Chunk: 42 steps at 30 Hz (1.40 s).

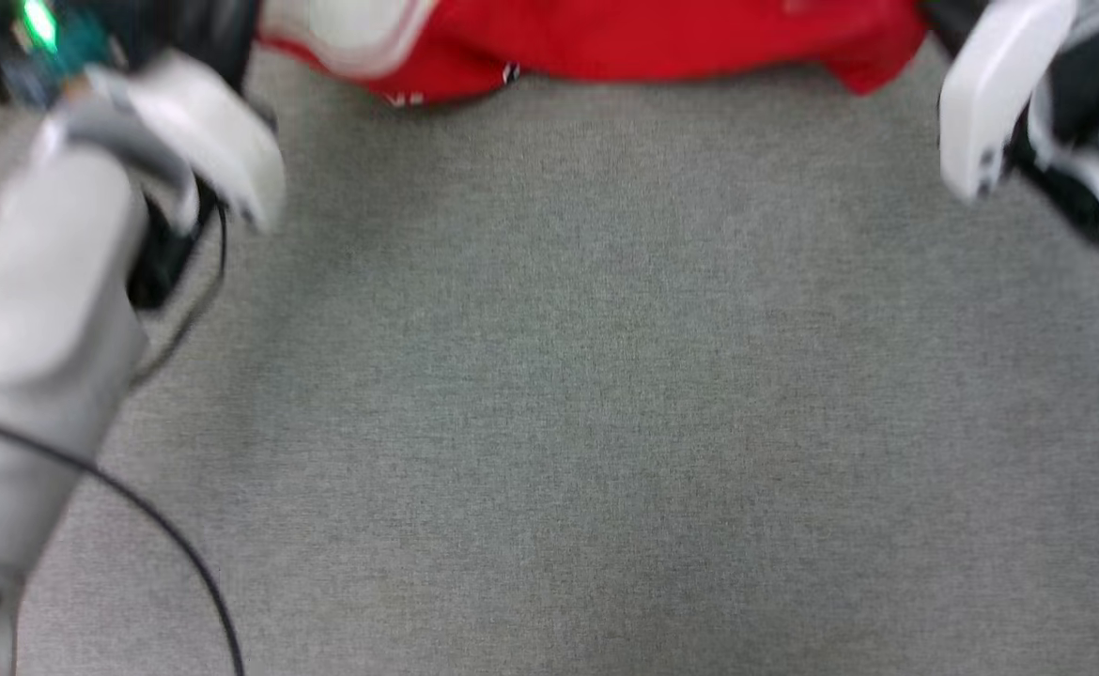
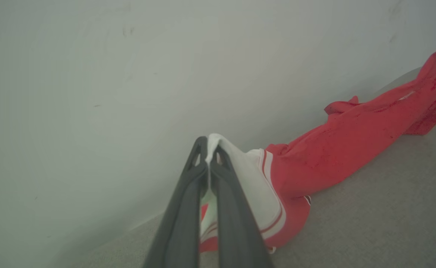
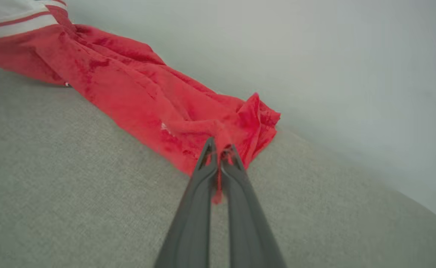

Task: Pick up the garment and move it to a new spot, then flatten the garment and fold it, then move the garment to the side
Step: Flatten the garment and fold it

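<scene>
Head view: one garment (image 1: 662,38), red and bunched lengthwise, is held up over the grey cloth surface (image 1: 606,376), one end at each of two grippers. Left wrist view: left gripper (image 2: 208,149), both dark fingers pressed together, pinches the white-lined striped end. Right wrist view: right gripper (image 3: 221,149), fingers likewise closed, pinches a red corner of the other end, with a pale wall (image 3: 352,56) just behind.

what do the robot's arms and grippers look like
Both arms have pale grey-white shells over black joints: left arm, right arm. A black cable loops off the left one, and a green light glows near it. The left gripper and right gripper each have two long dark tapered fingers.
</scene>
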Tool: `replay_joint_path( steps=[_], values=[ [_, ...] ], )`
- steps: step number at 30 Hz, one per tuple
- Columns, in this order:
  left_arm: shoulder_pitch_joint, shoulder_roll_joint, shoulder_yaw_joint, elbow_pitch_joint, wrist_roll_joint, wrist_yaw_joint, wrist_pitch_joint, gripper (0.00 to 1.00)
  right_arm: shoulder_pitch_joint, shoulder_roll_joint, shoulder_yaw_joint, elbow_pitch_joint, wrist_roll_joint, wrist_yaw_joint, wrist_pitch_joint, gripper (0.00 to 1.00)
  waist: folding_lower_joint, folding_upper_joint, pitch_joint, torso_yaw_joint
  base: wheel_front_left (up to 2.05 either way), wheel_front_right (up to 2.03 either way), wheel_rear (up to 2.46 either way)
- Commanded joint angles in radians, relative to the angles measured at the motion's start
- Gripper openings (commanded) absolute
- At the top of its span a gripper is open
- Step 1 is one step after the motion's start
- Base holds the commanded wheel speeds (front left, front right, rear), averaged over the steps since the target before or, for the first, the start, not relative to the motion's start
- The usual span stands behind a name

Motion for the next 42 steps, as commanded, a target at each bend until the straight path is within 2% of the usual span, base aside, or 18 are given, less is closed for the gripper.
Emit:
replay_joint_path(
  steps=[1, 8, 19, 23, 31, 37, 42],
  values=[
    [0.053, 0.016, -0.006, -0.024, 0.007, 0.007, -0.006, 0.0, 0.036, -0.018, 0.012, -0.014, 0.015, -0.001, -0.011, 0.0, 0.0, -0.0001, -0.038, 0.0, 0.0, 0.0, 0.0],
    [0.429, 0.077, -0.009, -0.246, -0.032, 0.132, -0.002, 0.0, 0.26, -0.121, 0.119, -0.119, 0.1, -0.001, -0.038, 0.0, 0.0, -0.0001, -0.148, -0.002, 0.0, 0.0, 0.0],
    [0.918, 0.171, -0.035, -0.513, -0.14, 0.332, 0.032, 0.0, 0.567, -0.257, 0.177, -0.256, 0.168, -0.001, -0.083, 0.0, 0.0, -0.0001, -0.288, -0.014, 0.0, 0.0, 0.0],
    [1.041, 0.188, -0.048, -0.574, -0.181, 0.373, 0.041, 0.0, 0.671, -0.302, 0.17, -0.307, 0.179, -0.001, -0.092, 0.0, 0.0, -0.0001, -0.33, -0.015, 0.0, 0.0, 0.0],
    [1.201, 0.189, -0.078, -0.655, -0.213, 0.456, 0.043, 0.0, 0.885, -0.379, 0.083, -0.391, 0.184, -0.001, -0.118, 0.0, 0.0, -0.0001, -0.372, -0.007, 0.0, 0.0, 0.0],
    [1.283, 0.173, -0.104, -0.682, -0.241, 0.478, 0.044, 0.0, 1.039, -0.396, -0.009, -0.445, 0.176, -0.001, -0.102, 0.0, 0.0, -0.0001, -0.39, -0.002, 0.0, 0.0, 0.0],
    [1.283, 0.162, -0.118, -0.668, -0.235, 0.469, 0.046, 0.0, 1.12, -0.372, -0.097, -0.475, 0.153, -0.001, -0.078, 0.0, 0.0, -0.0001, -0.391, 0.005, 0.0, 0.0, 0.0]
  ],
)
